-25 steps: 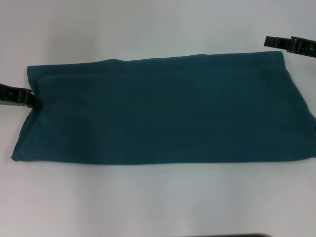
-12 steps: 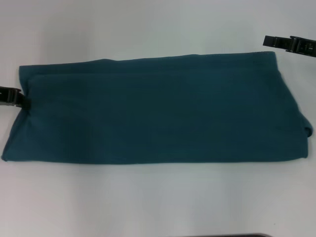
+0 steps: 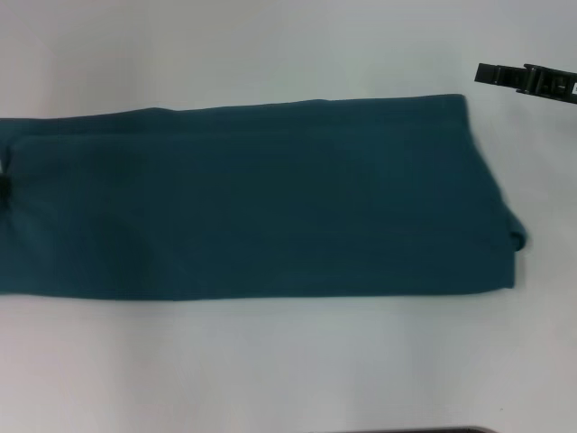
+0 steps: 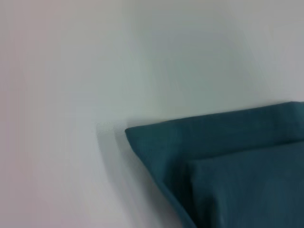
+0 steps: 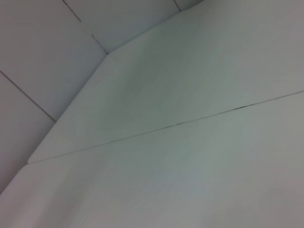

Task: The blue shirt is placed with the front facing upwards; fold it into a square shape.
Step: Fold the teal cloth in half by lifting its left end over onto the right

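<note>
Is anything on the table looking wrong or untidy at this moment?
Yes. The blue shirt is a long band, not a square, and runs off the head view's left edge. At its right end a small lump of cloth sticks out. The right gripper is apart from it.

You've got the blue shirt [image 3: 252,198] dragged well toward the table's left edge, its left end now out of the head view along with the left gripper, and its right end pulled clear of the right gripper [image 3: 527,81].
</note>
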Controlling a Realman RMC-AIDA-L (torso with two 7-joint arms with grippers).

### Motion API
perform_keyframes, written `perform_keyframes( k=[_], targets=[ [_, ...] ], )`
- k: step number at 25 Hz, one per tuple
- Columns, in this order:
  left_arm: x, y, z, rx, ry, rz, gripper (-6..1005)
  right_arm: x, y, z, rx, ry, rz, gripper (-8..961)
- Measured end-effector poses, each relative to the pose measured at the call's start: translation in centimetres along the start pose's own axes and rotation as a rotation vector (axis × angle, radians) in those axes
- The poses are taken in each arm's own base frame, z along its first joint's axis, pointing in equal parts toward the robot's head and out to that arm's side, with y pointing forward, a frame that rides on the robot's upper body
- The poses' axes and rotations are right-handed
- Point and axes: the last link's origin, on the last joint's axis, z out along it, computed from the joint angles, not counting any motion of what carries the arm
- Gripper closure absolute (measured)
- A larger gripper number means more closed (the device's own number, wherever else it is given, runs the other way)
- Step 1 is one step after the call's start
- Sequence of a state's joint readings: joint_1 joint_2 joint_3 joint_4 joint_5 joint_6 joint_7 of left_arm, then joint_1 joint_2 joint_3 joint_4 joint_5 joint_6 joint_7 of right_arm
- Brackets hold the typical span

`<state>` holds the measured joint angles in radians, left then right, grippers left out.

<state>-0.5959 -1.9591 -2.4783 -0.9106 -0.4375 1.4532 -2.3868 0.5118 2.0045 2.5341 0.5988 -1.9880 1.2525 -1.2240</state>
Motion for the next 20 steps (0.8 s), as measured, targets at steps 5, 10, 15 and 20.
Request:
perform_keyframes(
  k=[5, 10, 15, 20],
  targets=[
    [-0.5, -1.4, -0.9, 0.025, 0.005, -0.022, 982, 0.0, 0.1, 0.3, -0.004, 0.001, 0.002, 773],
    [-0.6, -2.2, -1.6, 0.043, 0.007, -0.032, 983, 0.0, 0.4, 0.6, -0.012, 0.001, 0.001, 772],
    [-0.7, -1.9, -1.9, 0.030, 0.002, -0.024, 983, -0.1, 0.6, 0.9, -0.017, 0.002, -0.006, 772],
    [-0.3, -0.7, -2.5, 0.010, 0.015, 0.000, 983, -0.2, 0.6, 1.0, -0.017, 0.003, -0.013, 771]
  ],
)
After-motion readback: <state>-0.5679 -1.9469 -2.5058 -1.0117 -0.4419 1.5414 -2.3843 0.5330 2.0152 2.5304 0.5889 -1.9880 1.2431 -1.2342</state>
